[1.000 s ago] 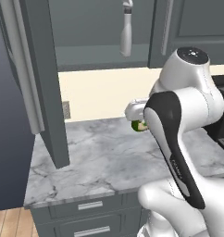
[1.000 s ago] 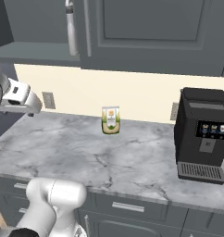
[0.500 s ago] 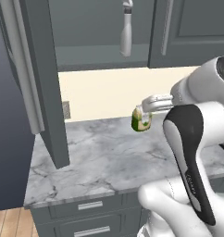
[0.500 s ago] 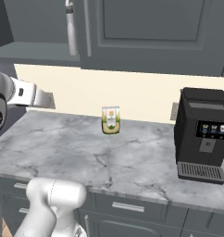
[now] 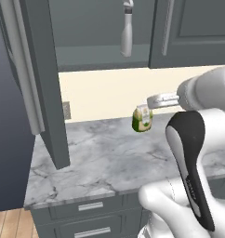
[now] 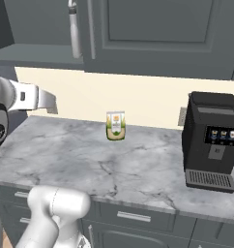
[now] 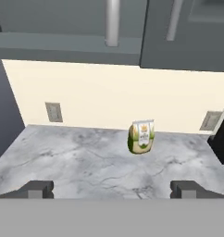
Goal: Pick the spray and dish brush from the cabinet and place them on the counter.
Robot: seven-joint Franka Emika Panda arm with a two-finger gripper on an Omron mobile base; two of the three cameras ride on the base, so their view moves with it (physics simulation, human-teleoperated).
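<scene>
The spray (image 5: 127,29) is a pale bottle with a trigger head, standing at the front edge of the open cabinet's shelf (image 5: 91,58); it is also the spray (image 6: 74,30), and its lower body is the spray (image 7: 112,22). My gripper (image 5: 151,100) hangs open and empty over the counter (image 5: 100,162), well below the shelf and slightly right of the bottle. From the right it is the gripper (image 6: 52,103), under the shelf. Its fingertips (image 7: 36,189) stand wide apart above the marble. The dish brush is out of view.
A green-and-cream pouch (image 6: 116,126) stands on the counter near the back wall. A black coffee machine (image 6: 210,140) sits at the right end. The open cabinet door (image 5: 42,79) juts out at the left, and a closed door (image 5: 193,28) is right of the shelf.
The arm has swung and carried the hand a little to the right and slightly up over the counter. The jaws have stayed open.
</scene>
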